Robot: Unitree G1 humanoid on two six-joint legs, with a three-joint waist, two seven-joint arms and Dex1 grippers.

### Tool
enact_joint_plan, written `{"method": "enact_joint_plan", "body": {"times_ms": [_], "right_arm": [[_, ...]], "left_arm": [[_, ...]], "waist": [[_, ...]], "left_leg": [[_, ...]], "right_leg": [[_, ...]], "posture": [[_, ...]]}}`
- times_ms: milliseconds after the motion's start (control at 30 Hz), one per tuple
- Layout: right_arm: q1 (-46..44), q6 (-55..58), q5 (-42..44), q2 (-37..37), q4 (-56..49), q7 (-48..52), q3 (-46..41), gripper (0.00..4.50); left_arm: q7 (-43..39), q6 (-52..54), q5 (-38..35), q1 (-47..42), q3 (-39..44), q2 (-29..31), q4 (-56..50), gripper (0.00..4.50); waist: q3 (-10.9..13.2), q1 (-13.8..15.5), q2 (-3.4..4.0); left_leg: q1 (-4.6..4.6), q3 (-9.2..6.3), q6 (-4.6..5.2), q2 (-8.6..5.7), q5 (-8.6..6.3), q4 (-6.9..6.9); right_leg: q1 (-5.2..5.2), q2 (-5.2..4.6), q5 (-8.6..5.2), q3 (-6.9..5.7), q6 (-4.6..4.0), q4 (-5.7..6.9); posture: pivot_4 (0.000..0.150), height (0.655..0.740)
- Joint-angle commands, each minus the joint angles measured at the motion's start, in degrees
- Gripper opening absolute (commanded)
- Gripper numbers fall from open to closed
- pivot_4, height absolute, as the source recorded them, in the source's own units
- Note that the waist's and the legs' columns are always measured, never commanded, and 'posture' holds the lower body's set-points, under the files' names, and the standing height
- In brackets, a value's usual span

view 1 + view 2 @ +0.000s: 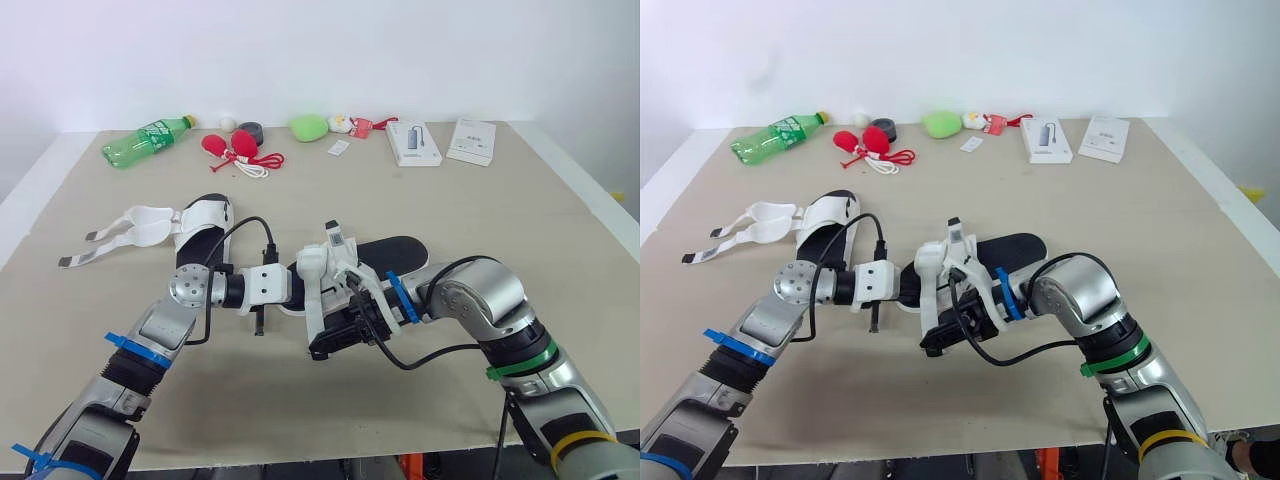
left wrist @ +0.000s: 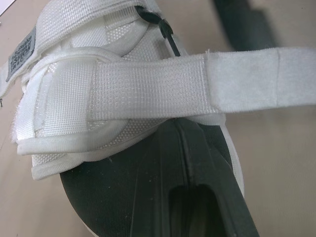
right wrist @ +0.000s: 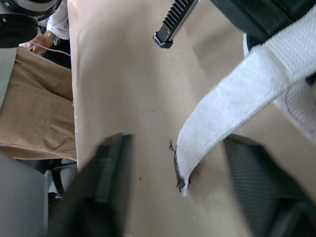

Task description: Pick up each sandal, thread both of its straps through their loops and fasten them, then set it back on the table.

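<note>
centre sandal (image 1: 392,252): mid-worktop, black sole, with the white uppers bunched at the end facing the left arm. It sits right between the two hands.
left hand (image 1: 296,290): up against that sandal's near end. In the left wrist view both black fingers lie shut together across the insole, so it doesn't look like it's pinching the sole edge. Not 100% sure on that.
loose strap (image 1: 314,308): unfastened, hanging off the uppers down toward the right hand.
right hand (image 1: 322,348): spread wide. The strap's tip dangles in the gap and touches neither finger.
other sandal (image 1: 195,225): further back on the robot's left, flat on the worktop (image 1: 520,230). Its open straps (image 1: 110,235) are flopped out to the left.
green bottle (image 1: 146,141): lying on its side at the back-left edge with its yellow cap on. Can't tell what's inside.
printed white box (image 1: 413,142): back right, lying flat and closed, so its contents are hidden.
plain white box (image 1: 471,140): just beside it, also closed.
back row bits: red bulbs (image 1: 232,146) with a white cord, black tape roll (image 1: 250,131), green blob (image 1: 309,126).
person (image 3: 34,108): tan trousers next to the worktop edge, seen in the right wrist view.
</note>
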Motion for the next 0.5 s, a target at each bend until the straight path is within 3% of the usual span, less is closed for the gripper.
{"method": "enact_joint_plan", "body": {"times_ms": [33,167,500], "right_arm": [[-0.5,2.4,2.2,0.7,-1.0,-1.9,-2.5,1.20],[-0.3,3.9,3.8,0.7,-1.2,-2.8,-3.6,0.10],[-13.1,6.1,9.1,0.1,4.8,0.2,-9.9,0.04]], "left_arm": [[0.6,1.7,2.0,1.6,-0.7,0.4,1.3,0.00],[0.7,1.8,2.1,1.9,-1.0,0.3,1.0,0.00],[0.7,1.8,2.2,2.1,-1.3,0.2,1.0,0.00]], "waist": [[0.0,0.0,0.00],[0.0,0.0,0.00],[0.0,0.0,0.00]], "left_leg": [[0.00,0.00,0.00,0.00,0.00,0.00],[0.00,0.00,0.00,0.00,0.00,0.00],[-0.02,-0.01,0.00,0.00,0.00,-0.01]], "right_leg": [[0.00,0.00,0.00,0.00,0.00,0.00],[0.00,0.00,0.00,0.00,0.00,0.00],[-0.03,0.00,0.00,0.00,0.00,0.00]], "posture": [[0.150,0.7400],[0.150,0.7400],[0.150,0.7400]]}}
